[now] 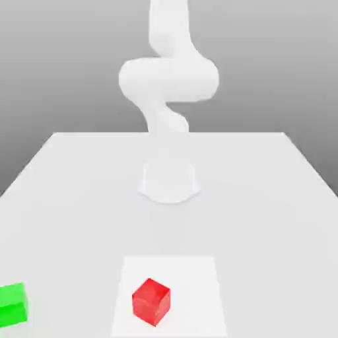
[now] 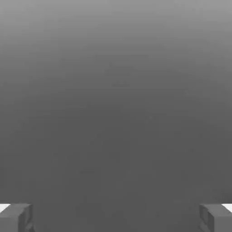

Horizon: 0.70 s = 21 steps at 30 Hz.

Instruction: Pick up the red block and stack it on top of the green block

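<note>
Gripper (image 2: 116, 218) spread wide, empty. Red block (image 1: 151, 302) sat on white square (image 1: 191, 290), nearer its exterior-view-left edge, turned askew; misaligned fingers could have clipped its corners and spun it.

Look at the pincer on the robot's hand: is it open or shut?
Open. In the hand view the pincer has its two fingers wide apart, near opposite edges, with nothing held between them.

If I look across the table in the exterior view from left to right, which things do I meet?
Green cube → red cube, which rests on a white square.
</note>
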Each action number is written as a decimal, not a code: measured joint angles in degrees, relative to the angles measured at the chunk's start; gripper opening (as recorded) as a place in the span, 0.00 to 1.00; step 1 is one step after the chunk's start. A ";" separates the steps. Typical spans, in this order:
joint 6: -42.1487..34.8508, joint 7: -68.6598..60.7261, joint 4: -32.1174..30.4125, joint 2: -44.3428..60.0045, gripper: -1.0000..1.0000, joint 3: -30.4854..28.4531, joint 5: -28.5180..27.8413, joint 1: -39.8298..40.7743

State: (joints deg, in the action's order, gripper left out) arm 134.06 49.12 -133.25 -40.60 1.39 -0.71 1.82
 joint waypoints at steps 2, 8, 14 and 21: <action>1.92 2.80 -1.24 4.43 0.50 1.12 -0.63 1.49; 7.36 10.83 -4.75 17.03 0.50 3.73 -2.54 5.22; 12.77 18.69 -8.24 29.54 0.50 4.75 -4.30 7.47; 19.19 25.73 -12.36 43.87 0.50 4.54 -3.37 8.56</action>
State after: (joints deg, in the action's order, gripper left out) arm 153.25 74.85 -145.61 3.27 5.92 -4.09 10.37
